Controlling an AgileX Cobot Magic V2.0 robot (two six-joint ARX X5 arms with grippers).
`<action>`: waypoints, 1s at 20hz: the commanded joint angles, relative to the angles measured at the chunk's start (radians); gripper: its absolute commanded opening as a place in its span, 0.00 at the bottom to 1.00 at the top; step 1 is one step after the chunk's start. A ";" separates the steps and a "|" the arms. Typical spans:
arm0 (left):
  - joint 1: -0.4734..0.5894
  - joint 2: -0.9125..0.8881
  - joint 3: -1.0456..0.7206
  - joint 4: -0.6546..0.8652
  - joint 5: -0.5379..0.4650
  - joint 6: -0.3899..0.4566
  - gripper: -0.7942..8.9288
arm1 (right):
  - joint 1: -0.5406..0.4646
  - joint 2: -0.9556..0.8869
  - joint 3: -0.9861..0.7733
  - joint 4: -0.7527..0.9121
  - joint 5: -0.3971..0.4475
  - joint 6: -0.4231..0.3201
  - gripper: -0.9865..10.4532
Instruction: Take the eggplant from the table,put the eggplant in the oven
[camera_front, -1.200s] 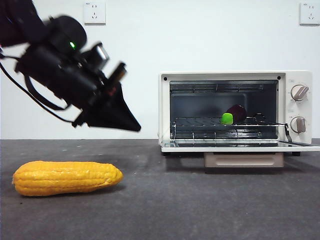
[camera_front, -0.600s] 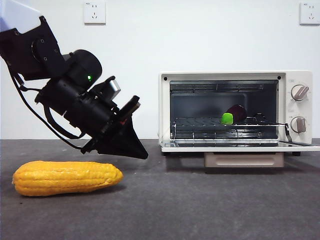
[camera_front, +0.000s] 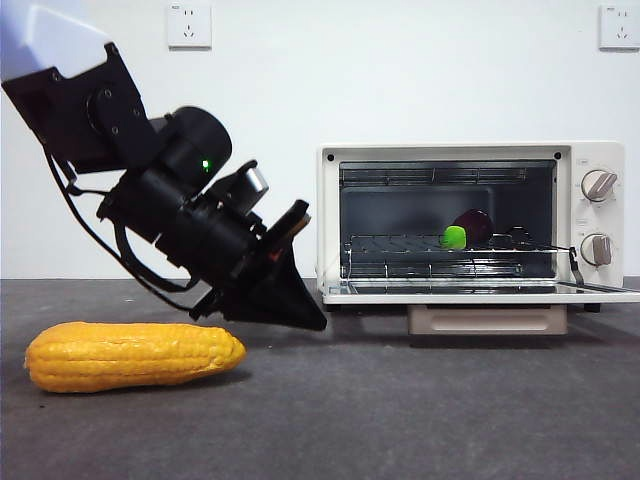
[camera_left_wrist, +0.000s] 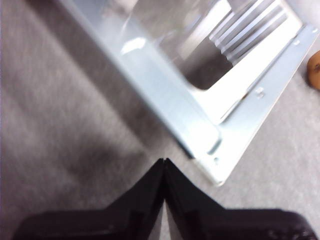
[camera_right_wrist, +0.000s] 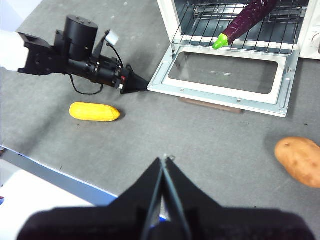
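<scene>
- The left gripper (camera_front: 318, 322) hangs low over the table (camera_front: 400, 420), jaws pressed together on nothing, its tip just beside the near corner of the oven (camera_front: 470, 225) door (camera_right_wrist: 227, 75), which lies folded open.
- The eggplant (camera_right_wrist: 245, 22) lies on the wire rack (camera_front: 440, 245) inside the oven, green stem end toward the opening.
- A corn cob (camera_front: 133, 355) rests on the table near that gripper.
- The right gripper (camera_right_wrist: 164, 161) waits high above the table, jaws closed and empty; a potato (camera_right_wrist: 300, 161) lies apart.

Matte black arm housing, cylindrical motor body | small green indicator light | looped black cables | silver block atop wrist | left gripper (camera_front: 312, 322): black wedge-shaped jaws tapering to point
</scene>
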 joint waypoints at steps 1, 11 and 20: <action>-0.006 0.020 -0.002 0.010 0.010 -0.012 0.07 | 0.002 -0.004 -0.002 -0.023 -0.004 -0.004 0.08; -0.003 0.020 -0.001 0.189 0.110 -0.169 0.07 | 0.002 -0.004 -0.002 -0.023 -0.004 -0.006 0.08; 0.006 0.020 0.080 0.247 0.112 -0.246 0.07 | 0.002 -0.004 -0.002 -0.023 -0.003 -0.008 0.08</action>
